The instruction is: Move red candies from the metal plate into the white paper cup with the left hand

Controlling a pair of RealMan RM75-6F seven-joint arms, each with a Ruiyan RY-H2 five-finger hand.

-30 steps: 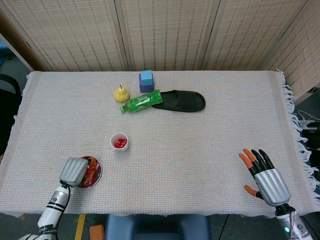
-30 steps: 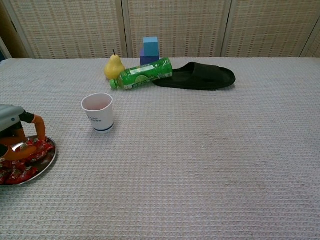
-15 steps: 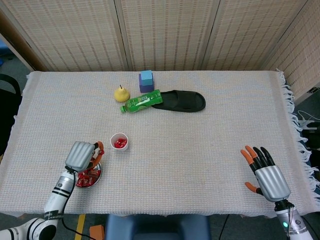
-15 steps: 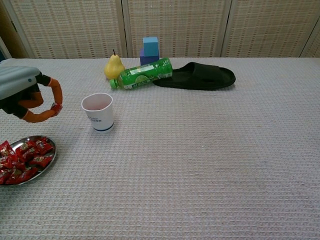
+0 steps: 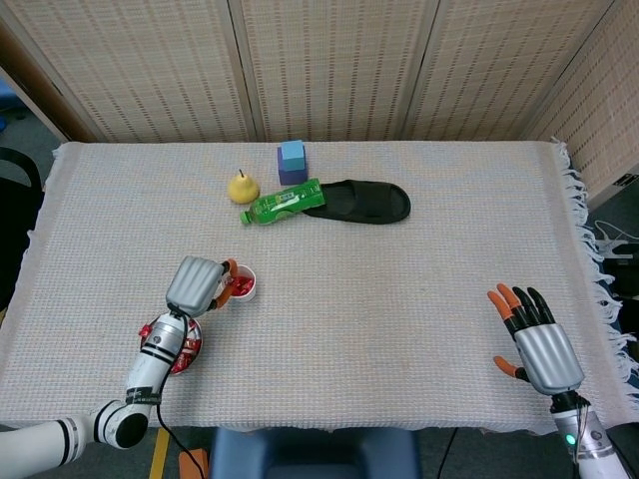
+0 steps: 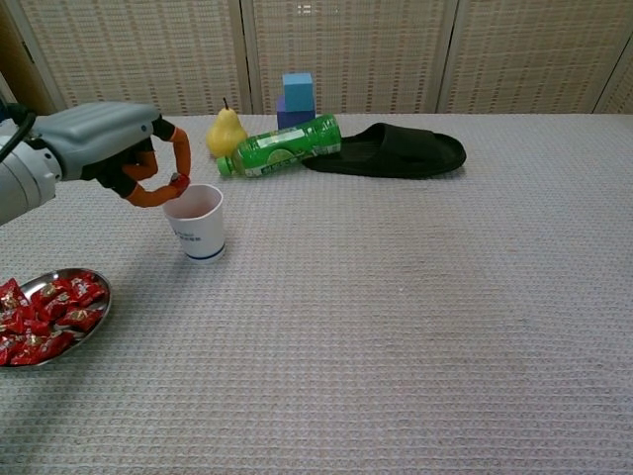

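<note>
Across the woven cloth of the table (image 5: 419, 299), we see the largest item, a black slipper (image 5: 364, 202), lying at the far side with a green bottle (image 5: 283, 203) on its side touching the slipper's left end. Our right hand (image 5: 534, 339) hovers above the table at the near right edge, well apart from everything, palm down with fingers spread and grasping nothing. Our left hand (image 6: 124, 148) hangs at the rim of the white paper cup (image 6: 195, 222), thumb and a fingertip pinched on a red candy (image 6: 179, 182) just over the cup's left edge; in the head view red pieces already show inside the cup. Just beside the cup, toward the near left corner, sits the metal plate (image 6: 92, 321), partly covered by our left forearm from above, with a heap of red candies (image 6: 45, 315) on it in the chest view. Behind the bottle stand a blue block (image 6: 298, 90) on a purple block (image 5: 290, 177), and just left of them a yellow pear (image 6: 226, 134) stands upright, stem up, near the bottle's cap.
</note>
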